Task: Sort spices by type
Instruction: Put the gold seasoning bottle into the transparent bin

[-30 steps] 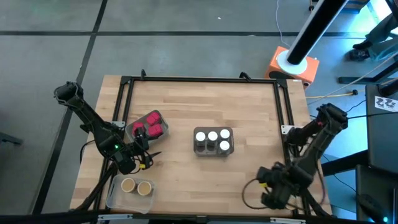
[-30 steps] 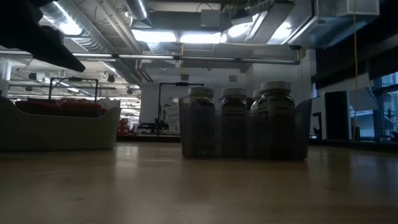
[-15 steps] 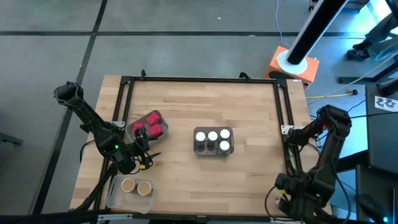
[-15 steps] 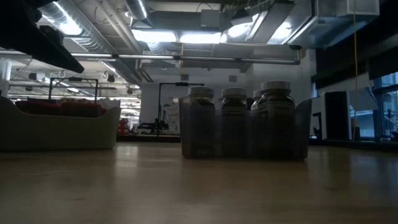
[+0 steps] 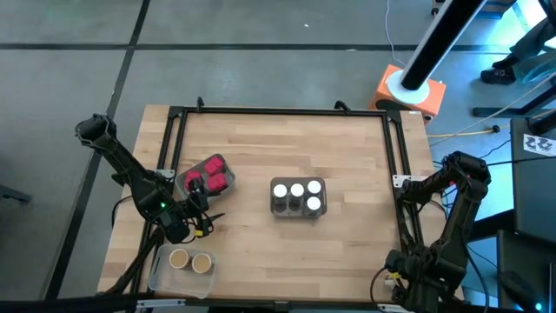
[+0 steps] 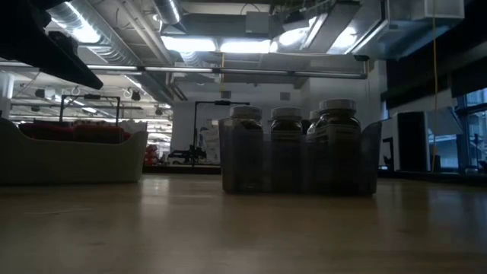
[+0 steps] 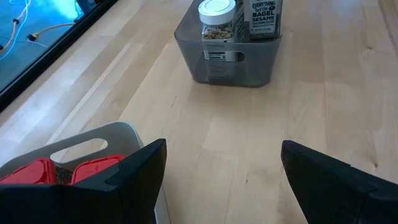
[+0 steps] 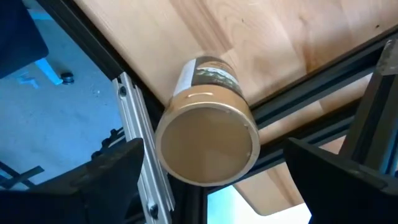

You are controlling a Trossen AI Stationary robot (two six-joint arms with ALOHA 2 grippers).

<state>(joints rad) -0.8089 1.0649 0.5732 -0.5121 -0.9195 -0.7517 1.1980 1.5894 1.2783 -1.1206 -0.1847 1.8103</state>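
Note:
Four white-lidded jars (image 5: 297,189) stand in a grey tray (image 5: 298,209) at mid-table, also in the low view (image 6: 297,144). Red packets (image 5: 211,174) sit in a white tray (image 7: 93,146) at the left. Two tan-lidded jars (image 5: 190,260) stand in a clear tray near the near edge. My left gripper (image 5: 207,222) hovers open between those two trays. My right gripper (image 8: 217,186) is open above the table's near right corner. A third tan-lidded jar (image 8: 208,146) stands upright at the table's edge between its fingers, lid toward the camera, with gaps on both sides.
A dark metal frame (image 5: 278,111) runs along the table's far, left and right sides, and a frame rail (image 8: 137,124) passes beside the jar at the table's edge. Bare wood (image 5: 347,252) lies between the grey tray and the near edge. An orange-based pole (image 5: 408,87) stands beyond the far right corner.
My right arm has drawn back toward the table's near right corner and folded in there, its gripper still over the table top. The left arm and the trays have kept still.

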